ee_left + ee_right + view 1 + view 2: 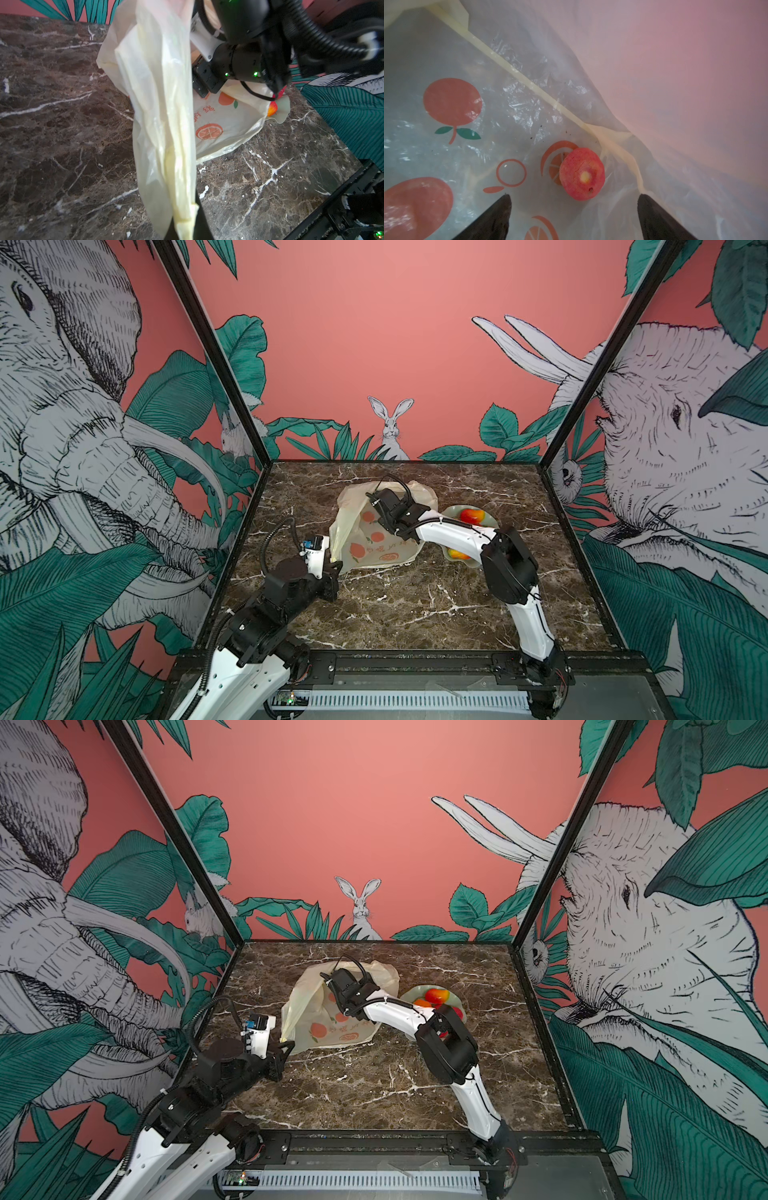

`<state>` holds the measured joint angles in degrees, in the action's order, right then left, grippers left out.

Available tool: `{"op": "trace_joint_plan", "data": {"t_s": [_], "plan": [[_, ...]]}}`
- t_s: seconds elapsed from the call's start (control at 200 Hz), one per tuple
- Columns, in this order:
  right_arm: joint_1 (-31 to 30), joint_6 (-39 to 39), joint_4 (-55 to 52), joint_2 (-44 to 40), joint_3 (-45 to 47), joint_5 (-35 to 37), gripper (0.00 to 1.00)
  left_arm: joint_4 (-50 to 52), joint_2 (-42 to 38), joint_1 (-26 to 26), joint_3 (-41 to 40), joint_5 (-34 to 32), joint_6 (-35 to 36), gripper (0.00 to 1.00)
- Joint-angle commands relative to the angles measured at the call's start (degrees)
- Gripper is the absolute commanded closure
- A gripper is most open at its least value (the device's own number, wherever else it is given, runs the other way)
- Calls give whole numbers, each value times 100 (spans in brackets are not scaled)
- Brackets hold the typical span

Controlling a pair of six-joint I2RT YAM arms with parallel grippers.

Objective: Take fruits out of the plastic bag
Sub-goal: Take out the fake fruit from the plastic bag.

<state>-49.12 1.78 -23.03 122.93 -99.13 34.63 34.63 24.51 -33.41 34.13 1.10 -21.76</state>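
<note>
Right gripper (574, 196) sits deep inside the plastic bag (529, 93), its two dark fingers spread wide with nothing between them. A pinkish peach (581, 173) lies on the bag's floor just ahead of the fingertips, close to the yellow bottom seam. Two risks seem likely: the round peach could roll toward the seam as the fingers close, or a fold of thin film could get pinched with it and drag the bag along. Left gripper (186, 224) is clamped on a bunched strip of the bag's rim, holding the mouth up; if that strip slipped, the film would probably sag over the right arm (449, 533). Just beside the bag on the marble table (415, 605), a pale green dish (449, 513) holds fruits (472, 515), partly covered by that arm, so their number is unclear. Whether more fruit hides among the bag's folds cannot be told. In both top views the fingers inside the bag are out of sight.
</note>
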Motion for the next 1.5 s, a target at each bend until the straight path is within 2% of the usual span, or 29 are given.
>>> {"op": "trace_joint_plan", "data": {"t_s": [0.0,0.175,0.515,0.615,0.77,0.935,1.115,1.235,1.496], "plan": [[274,-585,-280,-148,103,-253,6,97,1,-34,-166,-127,-219,100],[619,-1127,22,-140,273,-910,5,63,-22,-34,-184,-38,-134,100],[884,-1350,540,185,196,-758,3,-59,-19,-34,-272,296,-83,100],[952,-1494,910,265,257,-1005,2,-258,1,-34,-364,582,-57,100],[1007,-1859,1514,368,412,-991,2,-482,146,-57,-438,986,-60,100],[1091,-2380,2091,433,579,-1149,2,-712,507,-86,-463,1539,-43,100],[1192,-3149,2576,477,695,-1357,3,-903,1366,-197,-379,2148,-33,100],[1265,-3714,2722,506,713,-1298,3,-897,1574,-409,-276,2210,-4,100],[1376,-4281,2415,755,350,-993,3,-711,1150,-593,-449,1912,-195,100]]}}
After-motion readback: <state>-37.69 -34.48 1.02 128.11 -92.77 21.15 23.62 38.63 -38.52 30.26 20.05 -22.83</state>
